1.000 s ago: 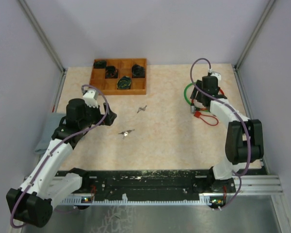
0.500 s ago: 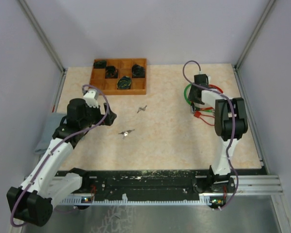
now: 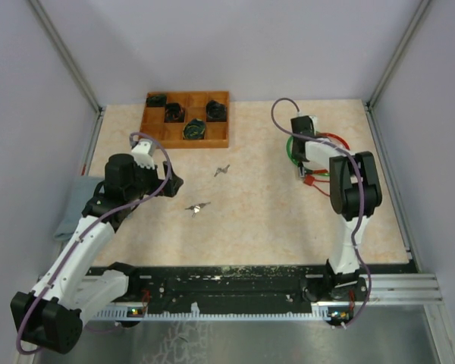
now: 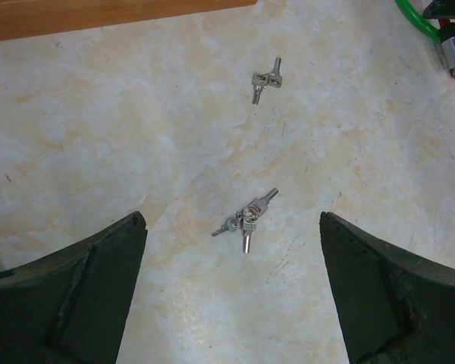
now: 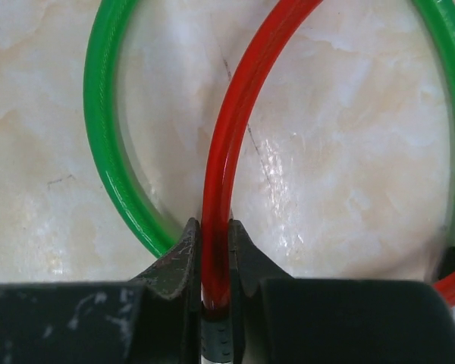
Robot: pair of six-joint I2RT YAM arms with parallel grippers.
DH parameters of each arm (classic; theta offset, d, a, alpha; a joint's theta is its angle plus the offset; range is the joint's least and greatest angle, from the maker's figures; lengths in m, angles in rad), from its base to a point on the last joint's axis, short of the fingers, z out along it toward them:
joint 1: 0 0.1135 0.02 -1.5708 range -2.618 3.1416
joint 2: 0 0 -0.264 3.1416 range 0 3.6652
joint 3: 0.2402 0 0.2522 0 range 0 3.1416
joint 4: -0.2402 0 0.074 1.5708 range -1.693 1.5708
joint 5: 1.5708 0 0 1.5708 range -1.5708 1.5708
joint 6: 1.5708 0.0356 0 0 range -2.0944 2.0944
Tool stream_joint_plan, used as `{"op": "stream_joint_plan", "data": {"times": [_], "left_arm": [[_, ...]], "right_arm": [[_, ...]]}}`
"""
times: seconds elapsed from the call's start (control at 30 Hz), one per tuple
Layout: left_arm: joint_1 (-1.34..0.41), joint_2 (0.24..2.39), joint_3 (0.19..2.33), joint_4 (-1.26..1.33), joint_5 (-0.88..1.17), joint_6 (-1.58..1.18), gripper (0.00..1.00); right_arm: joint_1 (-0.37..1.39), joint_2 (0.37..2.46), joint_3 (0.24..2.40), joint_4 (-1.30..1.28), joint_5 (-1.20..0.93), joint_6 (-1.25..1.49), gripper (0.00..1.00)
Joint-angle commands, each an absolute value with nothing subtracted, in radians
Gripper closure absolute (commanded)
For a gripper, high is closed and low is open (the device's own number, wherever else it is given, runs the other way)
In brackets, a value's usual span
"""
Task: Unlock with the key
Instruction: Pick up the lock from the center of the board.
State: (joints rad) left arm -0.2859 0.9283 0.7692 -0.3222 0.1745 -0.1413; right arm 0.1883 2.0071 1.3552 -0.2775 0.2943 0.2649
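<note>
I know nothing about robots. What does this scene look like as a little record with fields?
left fingers: open, hovering over the key bunch, touching nothing
right fingers: shut on the red cable loop
green cable loop: on the table, beside the red one
second keys: loose, between the key bunch and the wooden tray

Glossy plastic sheathes red cable (image 5: 216, 189) and green cable (image 5: 97, 114) (keys (image 4: 249, 216): bare metal).

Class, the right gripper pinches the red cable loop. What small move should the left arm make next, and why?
Probably lower the open left gripper onto the silver key bunch lying loose beneath it, since the right gripper already holds the red cable loop.
</note>
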Motion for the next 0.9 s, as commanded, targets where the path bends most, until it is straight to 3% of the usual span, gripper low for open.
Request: {"op": "stream_joint_plan", "data": {"times": [0.0,0.47,0.87], "left_arm": [[-0.285,0.907,0.759,-0.301,0.220,-0.149,0.00],[-0.285,0.894,0.731,-0.213,0.364,-0.358,0.01],[-0.285,0.854,0.623,-0.032,0.435,-0.639,0.01]], "right_arm": [[0.248,1.834,1.335,-0.283,0.386,0.198,1.00],[0.541,1.423,1.082,-0.145,0.339,0.065,1.00],[0.892,1.343,0.922,0.139,0.339,-0.073,1.00]]}}
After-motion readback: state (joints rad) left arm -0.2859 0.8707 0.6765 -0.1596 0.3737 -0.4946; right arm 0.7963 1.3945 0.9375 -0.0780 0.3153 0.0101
